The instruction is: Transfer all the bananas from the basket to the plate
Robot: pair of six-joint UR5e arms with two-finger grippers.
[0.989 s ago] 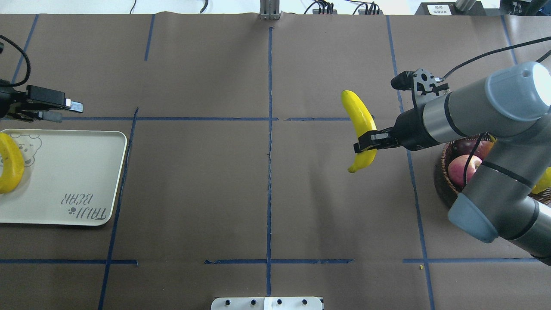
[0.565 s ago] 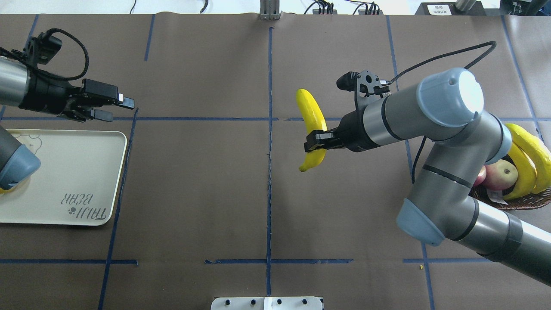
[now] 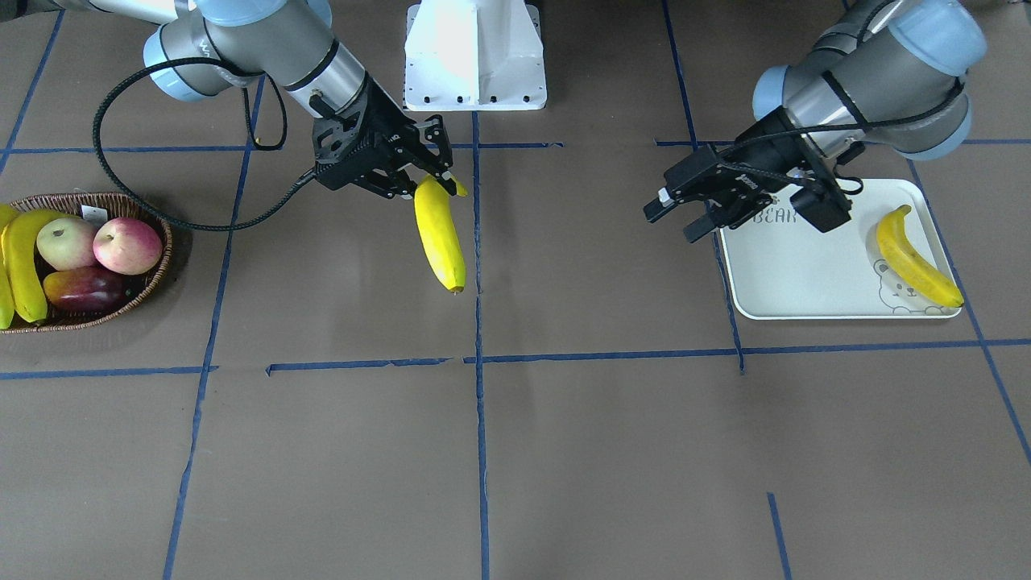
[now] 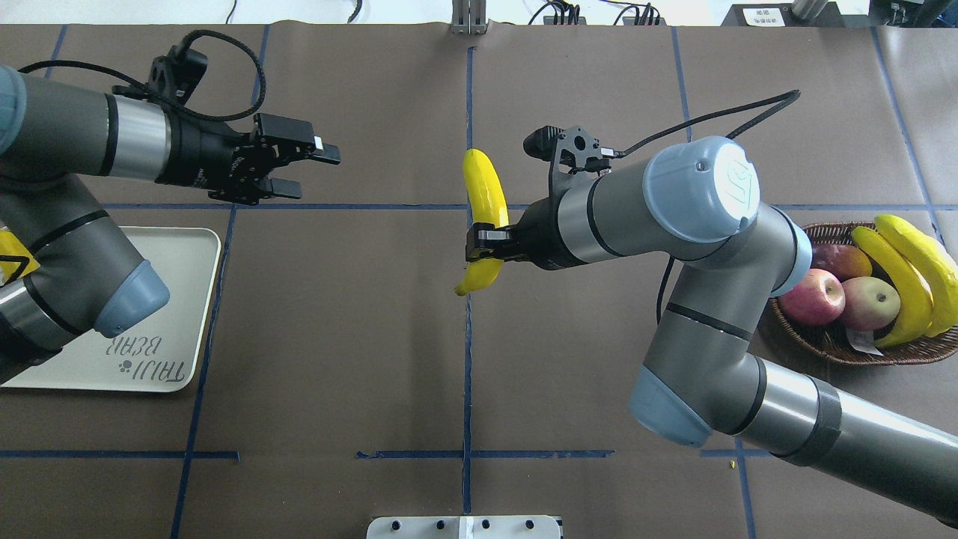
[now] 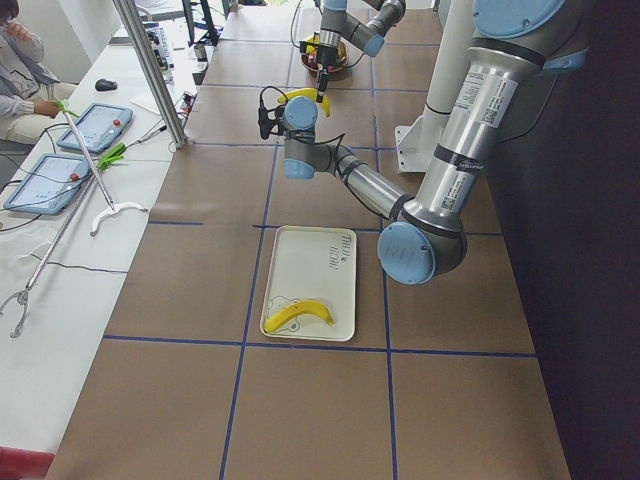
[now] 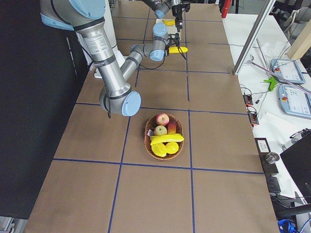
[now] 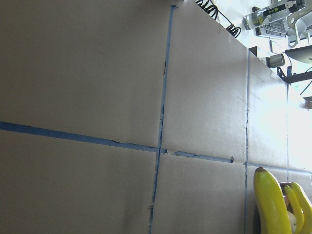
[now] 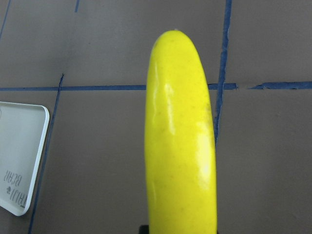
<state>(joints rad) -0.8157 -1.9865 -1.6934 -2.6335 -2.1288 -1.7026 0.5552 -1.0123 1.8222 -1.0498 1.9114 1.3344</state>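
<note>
My right gripper (image 4: 485,247) is shut on a long yellow banana (image 4: 484,196), held above the table's centre line; the same banana (image 8: 180,136) fills the right wrist view. My left gripper (image 4: 308,174) is open and holds nothing, hanging a short way left of that banana, beyond the far right corner of the plate (image 4: 187,299). One banana (image 3: 914,258) lies on the plate (image 3: 789,274) by the bear drawing. The wicker basket (image 4: 846,348) at the far right holds more bananas (image 4: 898,284). In the front view the right gripper (image 3: 431,179) shows the banana (image 3: 441,234) hanging lengthwise.
In the basket, beside the bananas, lie two apples (image 4: 816,296) and a dark red fruit (image 3: 84,288). The robot's white base (image 3: 475,56) stands at the table's near edge. Blue tape lines cross the brown table. A person sits at a side table (image 5: 20,70).
The right arm has carried the banana leftward from near the basket to the table's centre. The left arm has swung right, away from the plate, with its gripper still open.
</note>
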